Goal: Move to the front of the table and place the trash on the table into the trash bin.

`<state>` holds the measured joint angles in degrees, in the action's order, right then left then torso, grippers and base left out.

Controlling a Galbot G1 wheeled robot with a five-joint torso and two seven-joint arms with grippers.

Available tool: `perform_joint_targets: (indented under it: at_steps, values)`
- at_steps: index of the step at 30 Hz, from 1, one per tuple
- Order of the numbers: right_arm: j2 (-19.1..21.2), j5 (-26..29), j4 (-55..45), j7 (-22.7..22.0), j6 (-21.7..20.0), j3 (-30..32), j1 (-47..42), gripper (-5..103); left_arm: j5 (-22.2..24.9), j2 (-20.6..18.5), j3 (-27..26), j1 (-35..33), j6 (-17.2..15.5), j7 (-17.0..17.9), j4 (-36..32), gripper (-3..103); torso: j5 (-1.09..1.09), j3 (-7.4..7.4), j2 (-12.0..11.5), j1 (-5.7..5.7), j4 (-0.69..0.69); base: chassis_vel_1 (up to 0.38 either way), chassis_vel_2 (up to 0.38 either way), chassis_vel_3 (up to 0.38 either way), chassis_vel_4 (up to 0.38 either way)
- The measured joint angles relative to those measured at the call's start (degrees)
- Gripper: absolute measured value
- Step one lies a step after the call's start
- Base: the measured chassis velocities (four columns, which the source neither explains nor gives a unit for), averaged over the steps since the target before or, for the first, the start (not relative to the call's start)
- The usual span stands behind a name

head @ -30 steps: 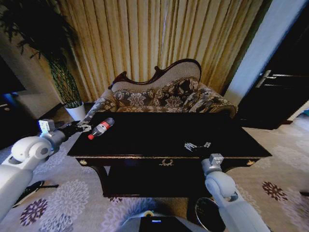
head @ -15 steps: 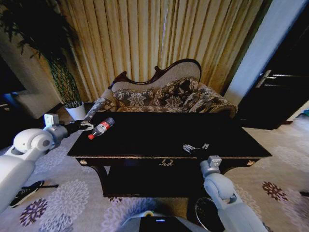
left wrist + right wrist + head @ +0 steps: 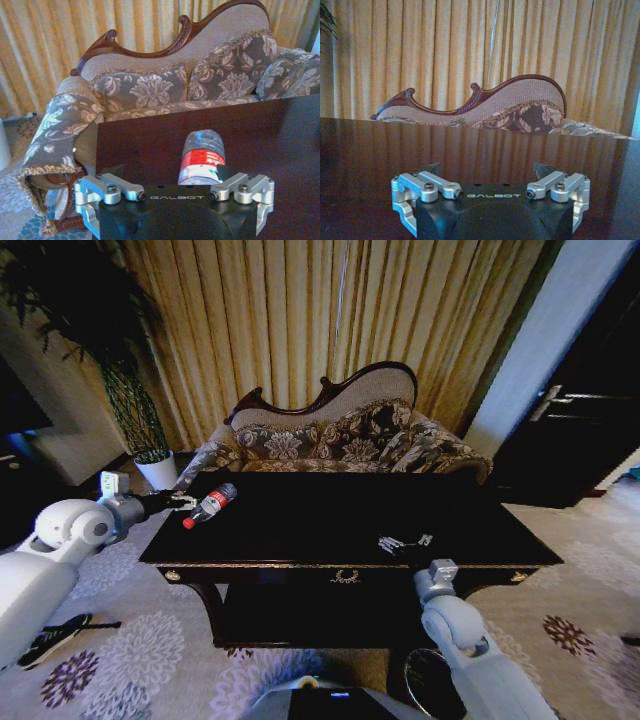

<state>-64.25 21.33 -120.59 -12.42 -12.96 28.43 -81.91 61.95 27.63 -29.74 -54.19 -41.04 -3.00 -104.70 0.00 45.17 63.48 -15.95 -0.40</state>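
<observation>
I am at the front of the big dark shiny wooden table point(image 3: 330, 515), so the driving part looks done, but I think the cleaning has hardly begun, because the trash is on the table top and not in the bin. The small round bin with the black inside point(image 3: 432, 680) is down on the floor by my right arm; I cannot see anything in it, though only part of it shows. The clear plastic bottle with the red cap and red label point(image 3: 210, 504) lies on its side at the table's left end, right in front of my left gripper point(image 3: 179, 503). My left fingers are spread wide, the bottle is just past my fingertips, and I am not touching it. The little whitish pieces over the table are the metal parts of my right gripper point(image 3: 489, 172). My right fingers are spread open and hold nothing.
</observation>
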Motion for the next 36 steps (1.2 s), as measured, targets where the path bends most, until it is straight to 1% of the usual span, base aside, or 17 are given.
perform_joint_targets:
  at_steps: [1, 2, 3, 9, 12, 15, 18, 24, 25, 27, 34, 36]
  values:
    - [-0.09, 0.00, 0.18, -0.01, 0.13, -0.10, 0.12, 100, -0.21, 0.03, 0.68, 0.83, 0.01, -0.66, 0.76, 100, 0.00, 0.00, 0.00, 0.00, -0.01, 0.000, 0.000, 0.000, 0.000]
    - [-0.25, -0.02, 0.25, -0.01, 0.23, -0.13, 0.13, 100, -1.10, 0.16, 1.17, 1.54, 0.05, -2.38, 1.58, 100, 0.00, 0.00, 0.00, 0.00, -0.02, 0.000, 0.000, 0.000, 0.000]
    - [-0.28, -0.03, 0.30, -0.02, 0.34, -0.13, 0.10, 100, -1.78, 0.21, 1.34, 1.70, 0.07, -3.22, 1.93, 100, 0.00, 0.00, 0.00, 0.00, -0.02, 0.000, 0.000, 0.000, 0.000]
    - [-0.12, 0.31, 0.33, -0.06, 0.70, 0.00, 0.28, 100, -2.63, 0.41, 1.41, 1.61, 0.13, -3.86, 2.28, 100, 0.00, 0.00, 0.00, 0.00, -0.02, 0.000, 0.000, 0.000, 0.000]
    - [0.08, 1.53, -0.35, -0.16, 0.73, 0.03, 0.88, 100, -2.95, 0.51, 1.40, 1.39, 0.16, -4.05, 2.36, 100, 0.00, 0.00, 0.00, 0.00, -0.01, 0.000, 0.000, 0.000, 0.000]
    - [0.89, 4.43, -2.03, -1.21, -1.12, -0.11, 2.31, 100, -3.43, 0.51, 1.57, 1.58, 0.20, -4.62, 2.85, 100, 0.00, 0.00, 0.00, 0.00, -0.01, 0.000, 0.000, 0.000, 0.000]
    - [1.40, 5.81, -2.56, -1.58, -2.05, -0.01, 2.91, 100, -3.85, 0.50, 1.88, 1.83, 0.21, -5.11, 3.38, 100, 0.00, 0.00, 0.00, 0.00, 0.00, 0.000, 0.000, 0.000, 0.000]
    - [2.87, 10.53, -4.28, -1.87, -5.19, 2.17, 4.07, 100, -5.90, 0.43, 4.33, 3.73, 0.38, -8.08, 6.01, 100, 0.00, -0.01, 0.00, 0.00, -0.01, 0.000, 0.000, 0.000, 0.000]
    - [2.87, 10.53, -4.28, -1.87, -5.19, 2.17, 4.07, 100, -5.90, 0.43, 4.33, 3.73, 0.38, -8.08, 6.01, 100, 0.00, -0.01, 0.00, 0.00, -0.01, 0.000, 0.000, 0.000, 0.000]
    - [3.16, 11.39, -4.75, -1.93, -5.78, 2.95, 4.27, 100, -6.71, 0.83, 5.97, 5.14, 0.55, -8.94, 7.02, 100, 0.01, -0.01, 0.01, 0.00, -0.01, 0.000, 0.000, 0.000, 0.000]
    - [3.83, 12.49, -5.22, -1.94, -5.91, 3.99, 4.64, 100, -7.67, 2.03, 9.43, 8.24, 0.58, -9.29, 8.24, 100, 0.01, -0.01, 0.01, 0.00, -0.01, 0.000, 0.000, 0.000, 0.000]
    - [3.82, 12.50, -5.11, -1.93, -5.92, 4.02, 4.63, 100, -7.87, 2.23, 9.71, 8.48, 0.58, -9.29, 8.29, 100, 0.01, -0.01, 0.01, 0.00, -0.02, 0.000, 0.000, 0.000, 0.000]
